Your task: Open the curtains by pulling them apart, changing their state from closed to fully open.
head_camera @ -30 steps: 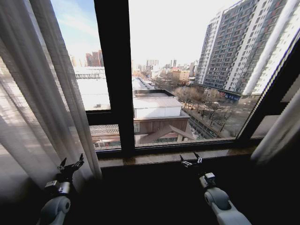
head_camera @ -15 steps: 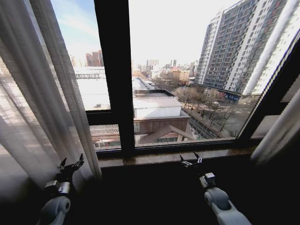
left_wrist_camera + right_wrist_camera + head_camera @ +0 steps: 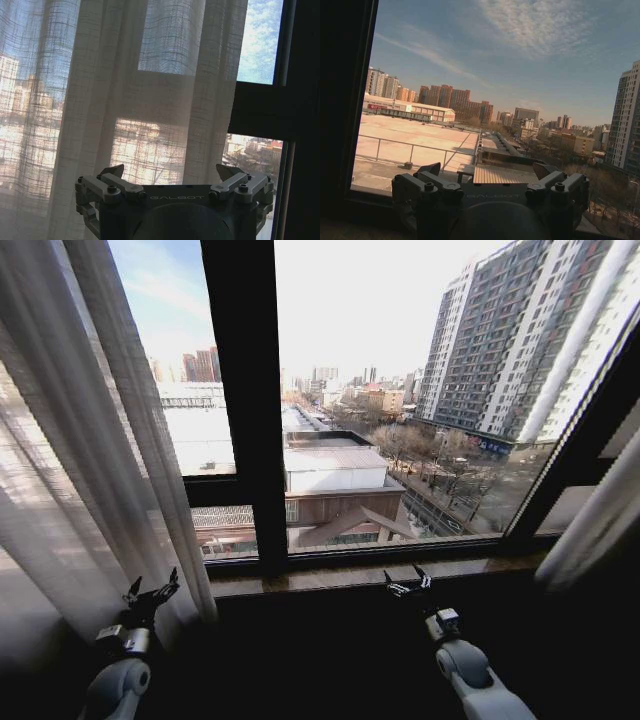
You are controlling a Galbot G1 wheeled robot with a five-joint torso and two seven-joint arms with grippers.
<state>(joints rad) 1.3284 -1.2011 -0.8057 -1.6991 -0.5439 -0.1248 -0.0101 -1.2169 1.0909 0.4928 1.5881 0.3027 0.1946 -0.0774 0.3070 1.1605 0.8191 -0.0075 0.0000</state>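
Mostly sheer white curtains, pleated, bunched at window sides

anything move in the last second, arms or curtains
Nothing visibly changed. The left gripper stays open beside the gathered sheer white pleated curtain panel on the left, holding nothing; the right gripper stays open in front of the window; the other white curtain panel remains bunched at the right.
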